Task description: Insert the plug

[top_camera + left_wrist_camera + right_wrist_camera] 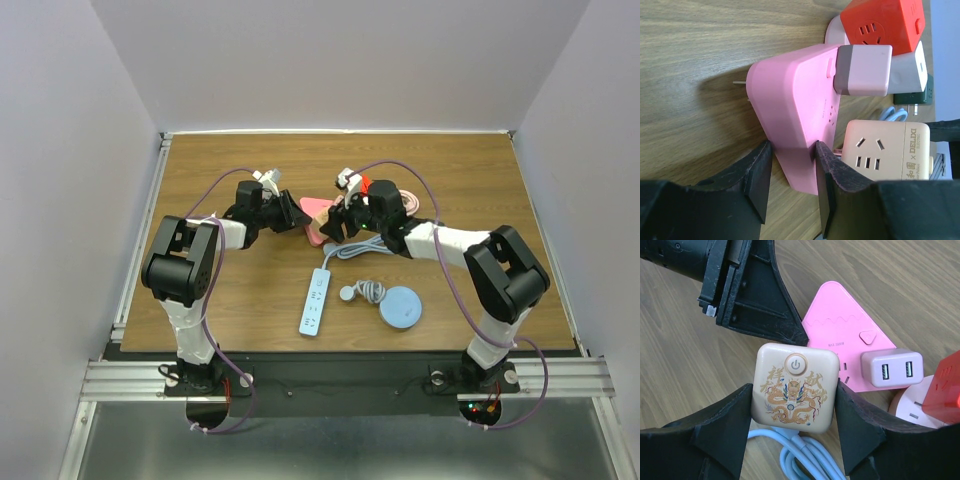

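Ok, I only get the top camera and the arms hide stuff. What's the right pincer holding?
Observer: The right pincer grips a beige cube with a dragon picture and a power button on its face.
Operator: And the left one?
Observer: The left pincer clamps one edge of the pink power strip.
Operator: Is anything plugged into it?
Observer: Yes, a pink charger with two USB ports sits in the strip.
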